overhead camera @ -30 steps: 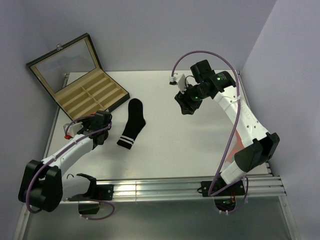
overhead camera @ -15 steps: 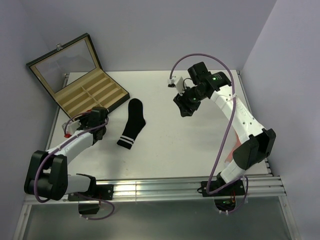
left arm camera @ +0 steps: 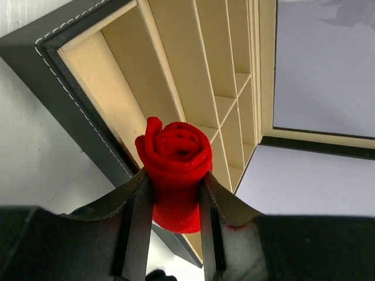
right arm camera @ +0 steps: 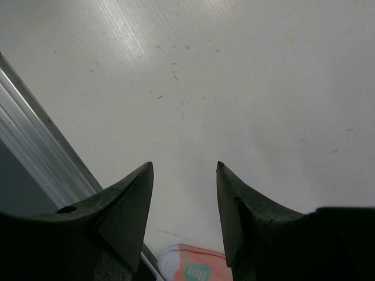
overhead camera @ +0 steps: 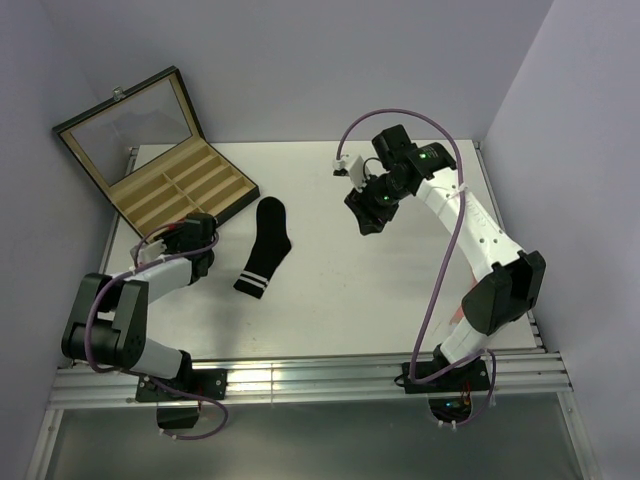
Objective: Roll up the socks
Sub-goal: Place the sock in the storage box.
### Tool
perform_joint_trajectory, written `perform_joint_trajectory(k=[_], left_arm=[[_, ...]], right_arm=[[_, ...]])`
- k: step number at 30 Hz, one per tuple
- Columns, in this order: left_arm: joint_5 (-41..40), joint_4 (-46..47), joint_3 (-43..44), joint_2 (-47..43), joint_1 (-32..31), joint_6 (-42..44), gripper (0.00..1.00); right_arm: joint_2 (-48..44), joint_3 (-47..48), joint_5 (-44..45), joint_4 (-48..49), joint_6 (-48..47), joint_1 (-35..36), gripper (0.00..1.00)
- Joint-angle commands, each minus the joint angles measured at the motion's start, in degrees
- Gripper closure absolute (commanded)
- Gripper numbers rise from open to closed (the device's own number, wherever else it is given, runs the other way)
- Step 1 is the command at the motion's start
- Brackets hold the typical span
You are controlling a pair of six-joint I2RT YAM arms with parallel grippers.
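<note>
While the left gripper (left arm camera: 176, 177) clamps the rolled red sock (left arm camera: 176, 153) over the near edge of the open box (left arm camera: 88, 117) at the far left, the roll's loose outer flap sticks up. If it is let go above the dark wall, it would likely catch, tip and unwind. Just right of that arm, the black sock (overhead camera: 265, 247) lies flat and unrolled on the table (overhead camera: 330, 290). Farther right, the right gripper (right arm camera: 184, 167) hangs spread and empty, with a pink sock (right arm camera: 193, 268) beneath the right forearm.
</note>
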Motion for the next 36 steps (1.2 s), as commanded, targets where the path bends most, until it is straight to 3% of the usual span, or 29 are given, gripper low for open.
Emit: perform_joint_trajectory(k=[1, 12, 25, 36], left_arm=[[-0.1, 3.0, 1.2, 0.9, 0.5, -13.2, 1.00], [0.8, 9.0, -0.7, 3.8, 1.4, -14.5, 1.00], [2.1, 5.0, 2.4, 4.3, 3.1, -16.5, 1.00], [3.2, -16.8, 9.3, 3.9, 2.9, -26.1, 1.00]], right_arm=[[0.7, 0.2, 0.0, 1.3, -1.1, -0.4, 0.46], [0.8, -2.4, 0.9, 2.6, -2.3, -0.3, 0.46], [1.7, -3.1, 0.3, 2.7, -2.6, -0.4, 0.46], [2.3, -2.5, -0.5, 2.2, -2.5, -0.4, 0.46]])
